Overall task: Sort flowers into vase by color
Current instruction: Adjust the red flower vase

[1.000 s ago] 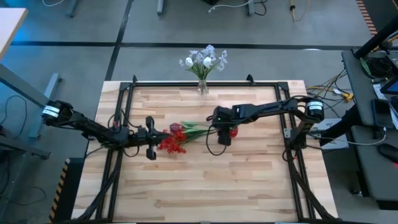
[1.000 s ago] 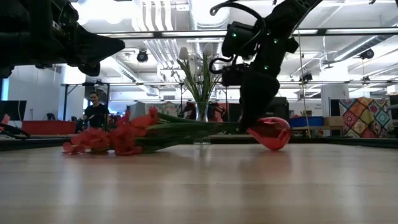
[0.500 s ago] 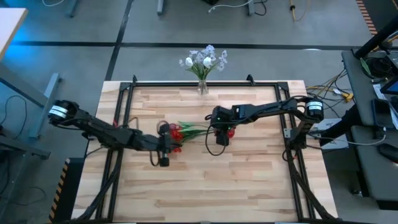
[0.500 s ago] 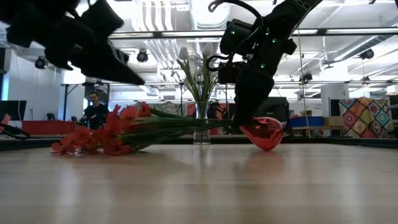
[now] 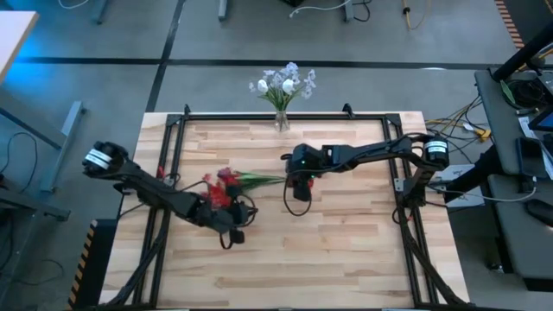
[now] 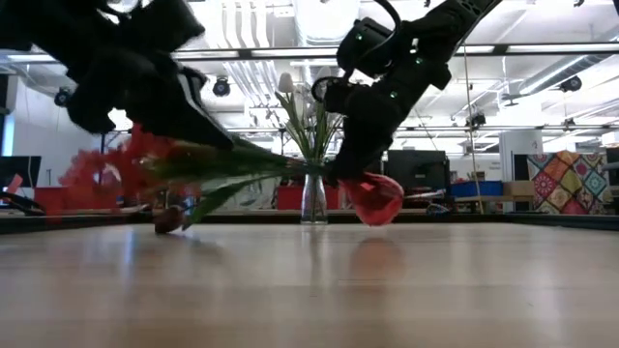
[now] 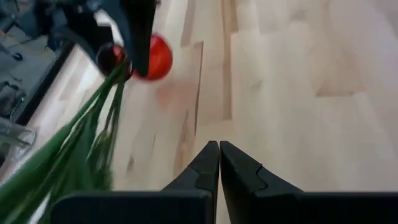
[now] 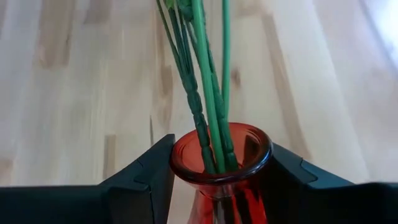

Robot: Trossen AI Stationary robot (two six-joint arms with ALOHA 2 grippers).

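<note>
While the right gripper clamped the red vase near the table centre, tilted, green stems ran out of its mouth toward the red flowers. The left gripper, fingers together, sat by those blooms, seemingly under them. White flowers stood in a clear vase at the far edge.
</note>
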